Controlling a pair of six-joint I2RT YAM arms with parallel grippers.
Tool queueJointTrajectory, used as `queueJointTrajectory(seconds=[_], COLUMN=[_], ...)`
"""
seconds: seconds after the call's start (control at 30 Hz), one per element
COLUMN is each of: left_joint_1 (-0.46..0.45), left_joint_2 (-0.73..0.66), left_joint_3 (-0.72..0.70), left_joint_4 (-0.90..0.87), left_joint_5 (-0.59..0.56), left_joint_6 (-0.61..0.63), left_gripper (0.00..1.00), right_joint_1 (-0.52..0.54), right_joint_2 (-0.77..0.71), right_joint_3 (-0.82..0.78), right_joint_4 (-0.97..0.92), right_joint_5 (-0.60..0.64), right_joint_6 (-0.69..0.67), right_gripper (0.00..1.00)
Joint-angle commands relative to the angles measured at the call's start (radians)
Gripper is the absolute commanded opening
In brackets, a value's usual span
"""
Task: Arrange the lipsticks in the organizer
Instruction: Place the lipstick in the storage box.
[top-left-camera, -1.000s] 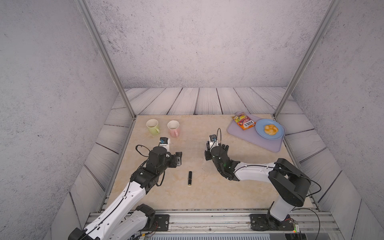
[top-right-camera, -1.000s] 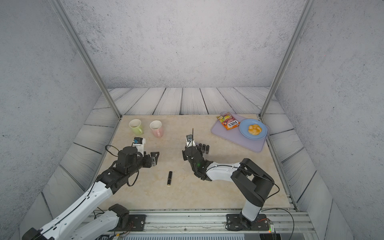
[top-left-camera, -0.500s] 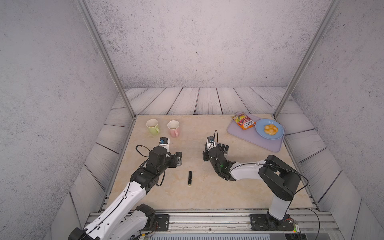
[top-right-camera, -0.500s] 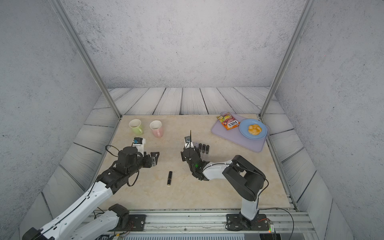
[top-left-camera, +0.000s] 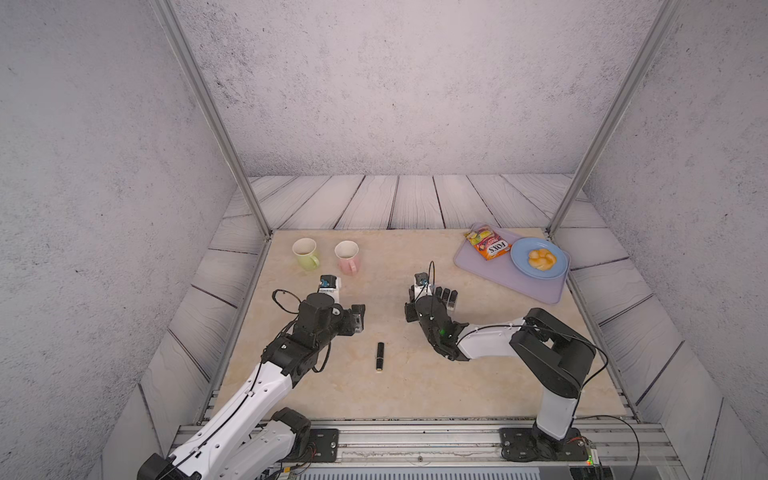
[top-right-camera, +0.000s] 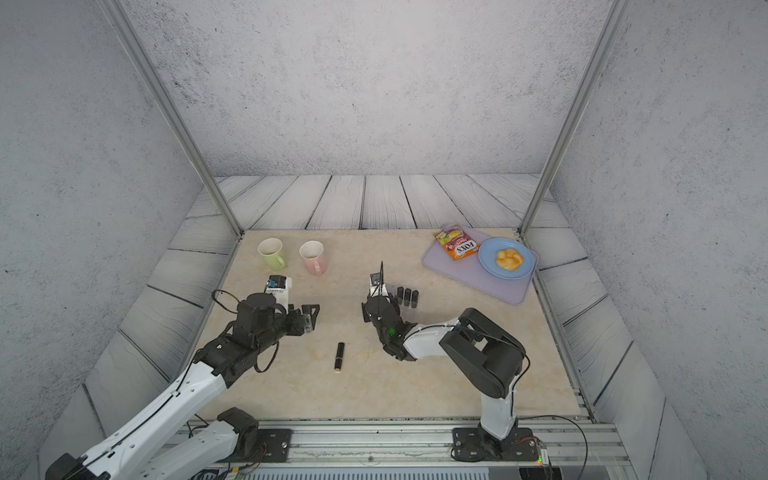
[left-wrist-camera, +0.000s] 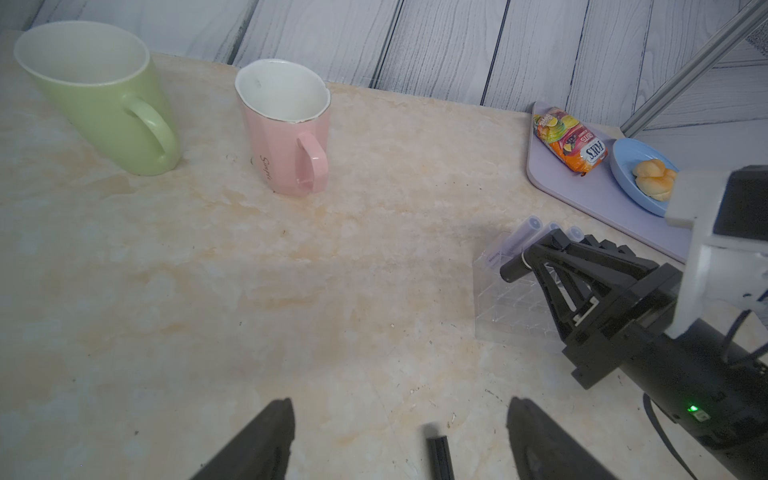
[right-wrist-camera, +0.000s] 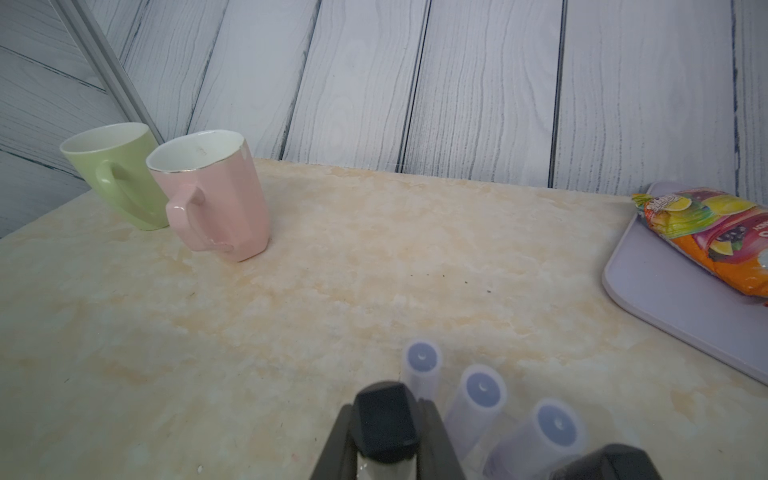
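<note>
— While the right fingers (left-wrist-camera: 555, 257) are squeezed shut on one black lipstick (left-wrist-camera: 514, 269), where do they hold it?

— Right over the clear organizer (left-wrist-camera: 509, 320), at the side that faces the other arm, just beside the lilac lipsticks (right-wrist-camera: 482, 388). The tube is upright in the grip. I cannot tell if it touches a cell.

— How many stand in the organizer?

— Six. Three are the lilac lipsticks, and three are standing black lipsticks (top-right-camera: 407, 296) in a row next to them.

— Is there one more?

— Yes, one loose lipstick (top-left-camera: 380, 356), black, lies flat on the desk (top-left-camera: 415, 395) in the front middle, between the two arms. That makes eight: five black, three lilac.

— And the left fingers (left-wrist-camera: 266, 436)?

— They are wide apart and hang over the desk, near the loose lipstick.

— What else is on the desk?

— Two mugs at the back left: one green mug (top-left-camera: 305, 253) and one pink mug (top-left-camera: 348, 255). One lilac tray (top-left-camera: 536, 286) is at the back right. On it are one snack bag (top-left-camera: 488, 245) and one blue plate (top-left-camera: 519, 264) with one bun (top-left-camera: 541, 259).
</note>
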Motion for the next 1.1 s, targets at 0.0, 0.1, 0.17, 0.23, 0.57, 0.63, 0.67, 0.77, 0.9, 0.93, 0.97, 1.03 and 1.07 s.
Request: queueJointTrajectory(seconds=[0.0, 0.1, 0.17, 0.23, 0.57, 0.63, 0.67, 0.77, 0.9, 0.93, 0.97, 1.03, 1.07], left_joint_1=[0.004, 0.004, 0.004, 0.004, 0.004, 0.004, 0.003, -0.024, -0.166, -0.183, -0.193, -0.205, -0.212], left_joint_2=[0.008, 0.013, 0.015, 0.017, 0.045, 0.047, 0.045, 0.042, 0.081, 0.105, 0.132, 0.192, 0.221], left_joint_3=[0.002, -0.001, -0.001, -0.001, 0.072, 0.082, 0.077, 0.046, 0.05, 0.052, 0.055, 0.058, 0.058], left_joint_4=[-0.003, -0.003, -0.002, -0.002, -0.172, -0.234, -0.25, -0.31, -0.389, -0.398, -0.41, -0.422, -0.424], left_joint_5=[0.012, 0.016, 0.019, 0.022, -0.009, 0.006, 0.045, 0.11, 0.057, 0.069, 0.09, 0.131, 0.147], left_joint_6=[-0.016, -0.02, -0.022, -0.024, -0.047, -0.073, -0.072, -0.144, -0.203, -0.218, -0.232, -0.246, -0.249], left_gripper=[0.86, 0.85, 0.85, 0.85, 0.79, 0.76, 0.74, 0.65, 0.6, 0.6, 0.59, 0.59, 0.59], right_joint_1=[-0.004, -0.005, -0.007, -0.009, -0.005, -0.002, -0.001, -0.001, -0.001, -0.001, -0.001, -0.001, -0.001], right_joint_2=[0.008, 0.003, 0.007, 0.013, -0.047, -0.103, -0.131, -0.193, -0.311, -0.342, -0.371, -0.417, -0.436], right_joint_3=[-0.019, -0.033, -0.038, -0.04, -0.021, -0.021, -0.016, 0.032, 0.023, 0.023, 0.026, 0.022, 0.02], right_joint_4=[0.012, 0.022, 0.024, 0.031, -0.04, -0.094, -0.131, -0.328, -0.488, -0.538, -0.592, -0.673, -0.708], right_joint_5=[0.041, 0.053, 0.055, 0.047, 0.006, -0.004, -0.01, -0.004, -0.06, -0.086, -0.108, -0.143, -0.153], right_joint_6=[0.015, 0.018, 0.018, 0.019, 0.032, 0.049, 0.055, 0.103, 0.17, 0.186, 0.203, 0.243, 0.263], right_gripper=[0.0, 0.0, 0.0, 0.0, 0.35, 0.39, 0.41, 0.46, 0.47, 0.47, 0.48, 0.48, 0.48])
